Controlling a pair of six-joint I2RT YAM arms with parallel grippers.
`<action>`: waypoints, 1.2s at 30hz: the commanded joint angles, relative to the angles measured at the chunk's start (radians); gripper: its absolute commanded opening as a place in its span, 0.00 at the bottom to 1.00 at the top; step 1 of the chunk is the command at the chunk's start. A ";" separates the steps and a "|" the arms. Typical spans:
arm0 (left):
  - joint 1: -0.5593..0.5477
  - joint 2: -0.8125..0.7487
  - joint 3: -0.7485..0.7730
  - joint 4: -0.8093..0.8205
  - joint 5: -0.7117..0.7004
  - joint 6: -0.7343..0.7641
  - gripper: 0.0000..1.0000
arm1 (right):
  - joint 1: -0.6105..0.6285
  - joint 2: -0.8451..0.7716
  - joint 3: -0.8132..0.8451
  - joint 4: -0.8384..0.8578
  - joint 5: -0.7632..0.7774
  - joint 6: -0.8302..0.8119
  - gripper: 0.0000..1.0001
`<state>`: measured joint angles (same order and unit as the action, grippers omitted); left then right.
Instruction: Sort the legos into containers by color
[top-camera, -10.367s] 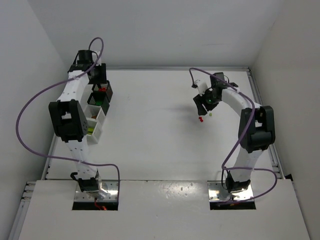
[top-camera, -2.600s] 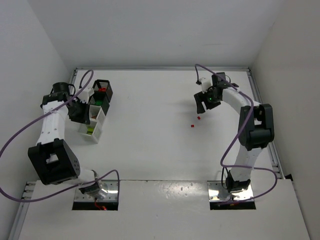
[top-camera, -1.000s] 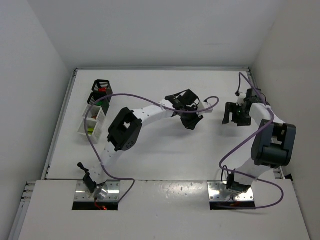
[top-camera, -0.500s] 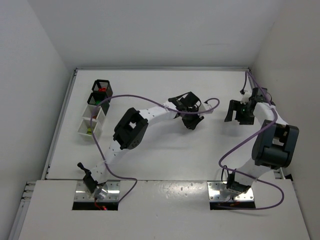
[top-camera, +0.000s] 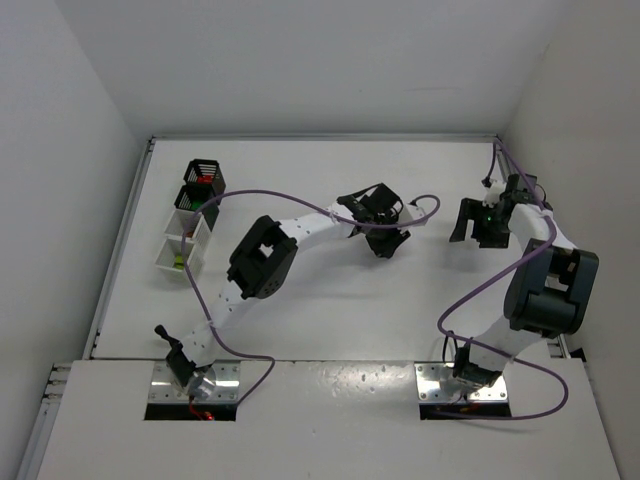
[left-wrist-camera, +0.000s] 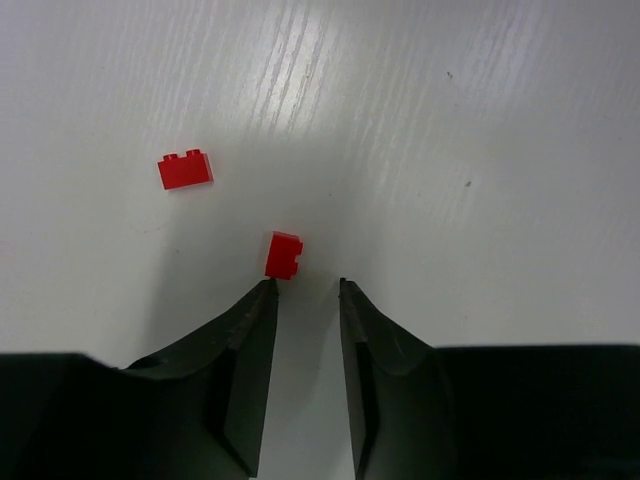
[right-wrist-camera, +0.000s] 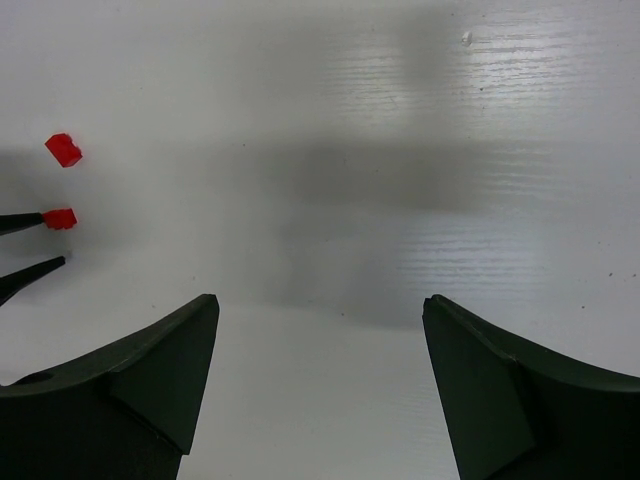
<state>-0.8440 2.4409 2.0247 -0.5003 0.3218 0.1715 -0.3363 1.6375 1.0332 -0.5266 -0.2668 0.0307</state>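
Narrowly parted, the left gripper (left-wrist-camera: 305, 286) hangs over the bench (left-wrist-camera: 480, 150), a red lego (left-wrist-camera: 283, 255) just beyond its tips. The right gripper (right-wrist-camera: 320, 302) stands wide, empty.

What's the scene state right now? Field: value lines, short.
left hand: narrowly open, nothing between the fingers
nearest brick: red, just ahead of one fingertip, not gripped
second brick: red, farther off, lying free on the table
right hand: wide open, empty
containers: row of four at the left edge, away from both hands
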 joint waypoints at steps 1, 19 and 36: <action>-0.004 0.046 0.025 0.003 -0.010 -0.020 0.39 | -0.004 0.004 0.019 0.007 -0.022 0.011 0.83; -0.004 0.086 0.045 0.012 -0.055 -0.029 0.34 | -0.004 0.013 0.028 0.007 -0.031 0.011 0.83; -0.013 0.122 0.083 0.031 -0.046 -0.049 0.31 | -0.004 0.013 0.028 0.007 -0.040 0.011 0.83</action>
<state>-0.8459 2.5065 2.1067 -0.4263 0.2729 0.1394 -0.3378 1.6508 1.0332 -0.5274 -0.2916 0.0307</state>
